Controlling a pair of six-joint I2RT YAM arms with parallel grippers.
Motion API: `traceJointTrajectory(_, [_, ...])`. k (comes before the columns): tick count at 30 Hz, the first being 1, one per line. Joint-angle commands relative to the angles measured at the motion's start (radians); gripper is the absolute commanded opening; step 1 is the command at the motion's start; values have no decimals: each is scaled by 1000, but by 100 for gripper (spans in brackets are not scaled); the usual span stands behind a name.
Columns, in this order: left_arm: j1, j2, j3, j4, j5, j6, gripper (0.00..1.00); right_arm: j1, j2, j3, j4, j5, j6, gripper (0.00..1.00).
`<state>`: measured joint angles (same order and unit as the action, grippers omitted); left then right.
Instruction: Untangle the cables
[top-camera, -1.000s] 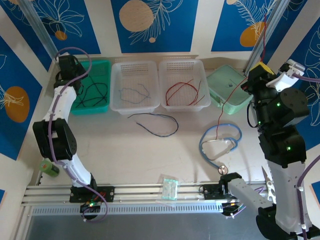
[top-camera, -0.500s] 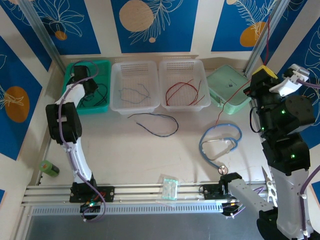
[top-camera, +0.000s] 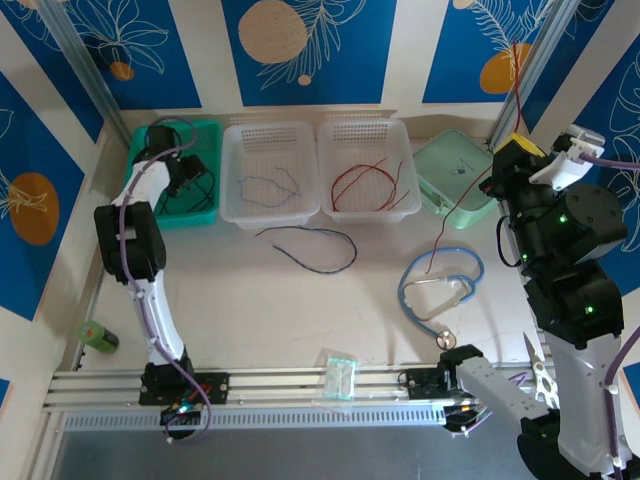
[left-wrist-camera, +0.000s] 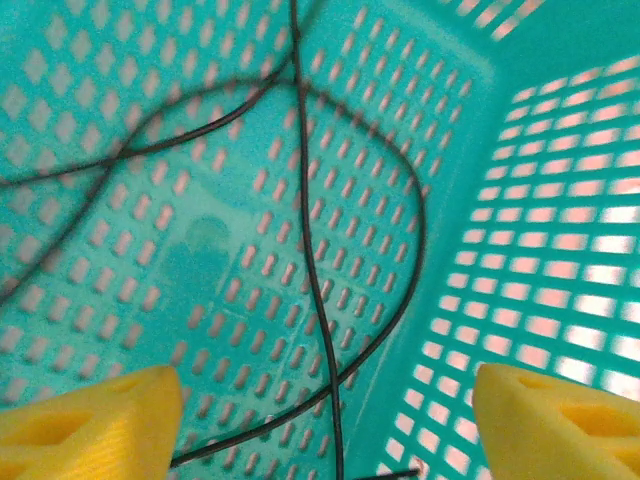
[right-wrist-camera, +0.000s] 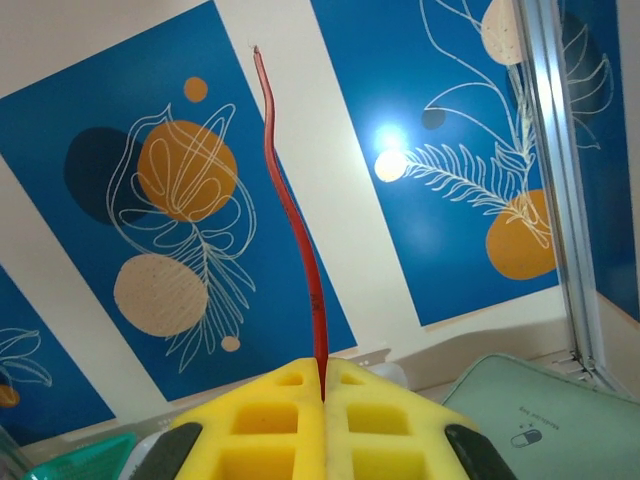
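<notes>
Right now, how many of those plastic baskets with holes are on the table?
3. A green basket at the far left, with black cable in it; a white basket beside it in the middle; a second white basket right of that. None seems hidden.

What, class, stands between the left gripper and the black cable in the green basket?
Nothing visible does. The left gripper hangs open over the green basket, and the black cable lies on the basket floor directly beyond it, with no other object between them.
</notes>
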<state>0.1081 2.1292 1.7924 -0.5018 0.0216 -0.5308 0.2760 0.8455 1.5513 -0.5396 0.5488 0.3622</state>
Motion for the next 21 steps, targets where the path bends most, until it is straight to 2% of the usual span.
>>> traceJointTrajectory(1, [-24, -174, 20, 45, -73, 67, 81, 16, -6, 1, 39, -19, -16, 0])
traceJointTrajectory(5, [-61, -262, 57, 8, -106, 133, 90, 39, 11, -20, 98, -30, -24, 0])
traceJointTrajectory(8, [-95, -339, 44, 0, -90, 155, 91, 64, 48, -10, 157, -35, -60, 0])
traceJointTrajectory(12, [-163, -442, -13, -32, -29, 180, 92, 86, 122, -22, 305, -65, -183, 0])
traceJointTrajectory(16, [-254, -585, -205, -5, 30, 130, 92, 93, 221, 24, 410, -79, -247, 0])
traceJointTrajectory(21, [-363, -749, -411, 50, -3, 66, 92, 91, 369, 126, 504, -69, -294, 0])
